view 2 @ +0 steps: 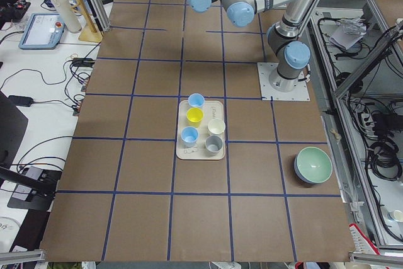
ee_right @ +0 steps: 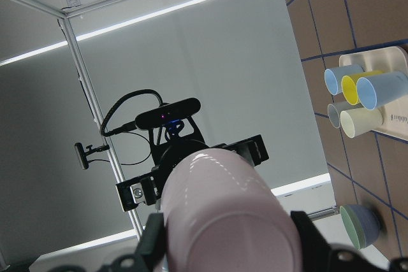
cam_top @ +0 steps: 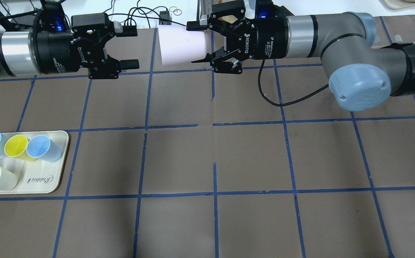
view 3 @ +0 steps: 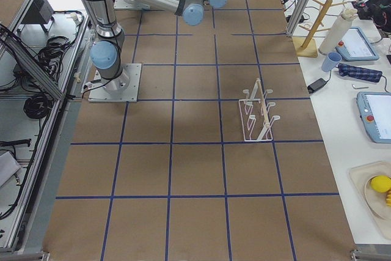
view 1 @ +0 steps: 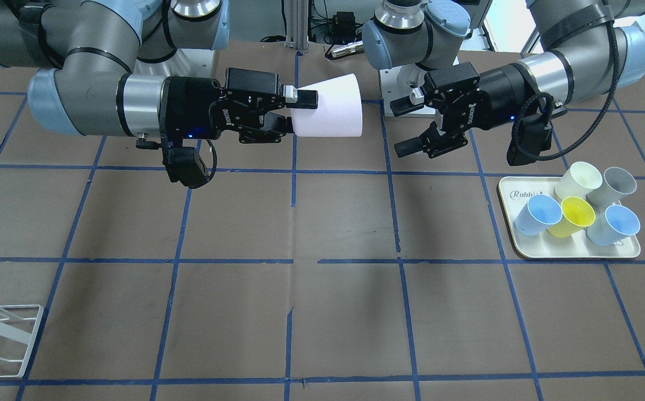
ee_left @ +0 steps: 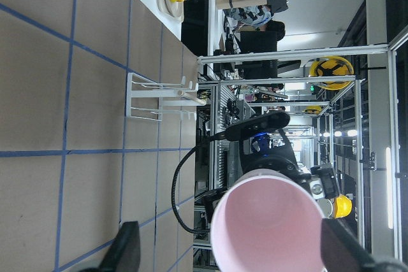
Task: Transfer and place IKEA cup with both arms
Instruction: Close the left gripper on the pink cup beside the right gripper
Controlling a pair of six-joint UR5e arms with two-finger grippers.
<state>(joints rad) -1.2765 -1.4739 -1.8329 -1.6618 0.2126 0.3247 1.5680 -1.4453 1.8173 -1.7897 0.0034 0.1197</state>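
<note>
Pink IKEA cup (cam_top: 180, 44) held sideways in the air above the table (cam_top: 250, 157), well apart from the tray (cam_top: 58, 172). Right tool (cam_top: 197, 43) clamps its narrow base. Left tool (cam_top: 130, 48) gapes wide, just short of the rim. Likely light, stiff and slick plastic. Take the wall near the rim, gently.

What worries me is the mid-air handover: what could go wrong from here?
The right gripper holds the cup sideways above the table by its narrow base alone; it could slip and drop. The open left gripper faces the cup's mouth across a gap; a misaligned approach could knock the rim.
</note>
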